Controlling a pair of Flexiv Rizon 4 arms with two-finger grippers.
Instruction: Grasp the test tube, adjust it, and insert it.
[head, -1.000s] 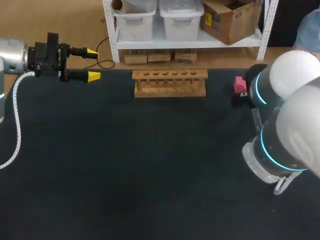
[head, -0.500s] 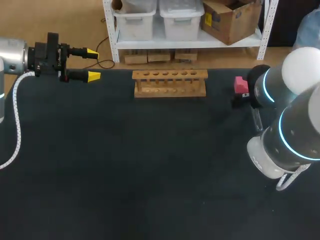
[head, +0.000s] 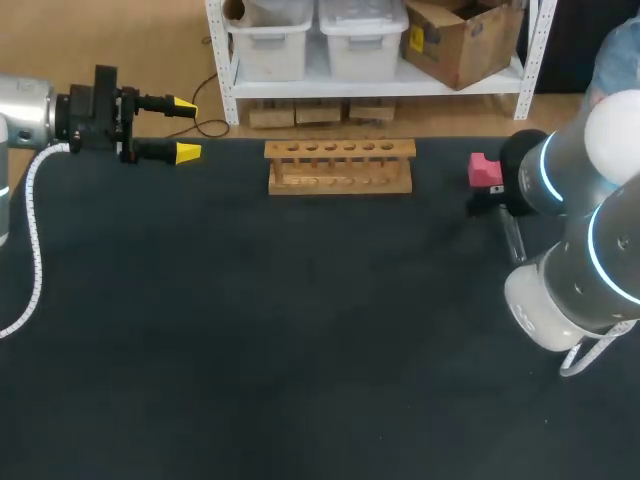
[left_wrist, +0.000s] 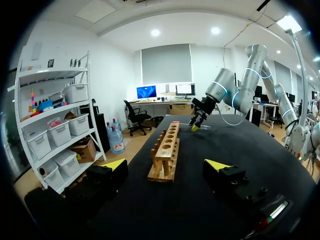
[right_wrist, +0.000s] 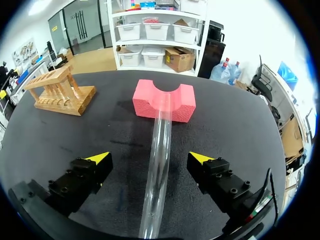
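Grasp step: right gripper (right_wrist: 149, 158), jaws released, flanking test tube (right_wrist: 162, 135) by right edge of table (head: 300, 350); left gripper (head: 185, 128) released. Next: descend, clench.

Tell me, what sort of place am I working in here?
Probably a robotics lab bench set up for a test-tube drill: a black-covered table, a wooden rack with a row of empty holes, and a clear tube lying with one end in a pink foam block.
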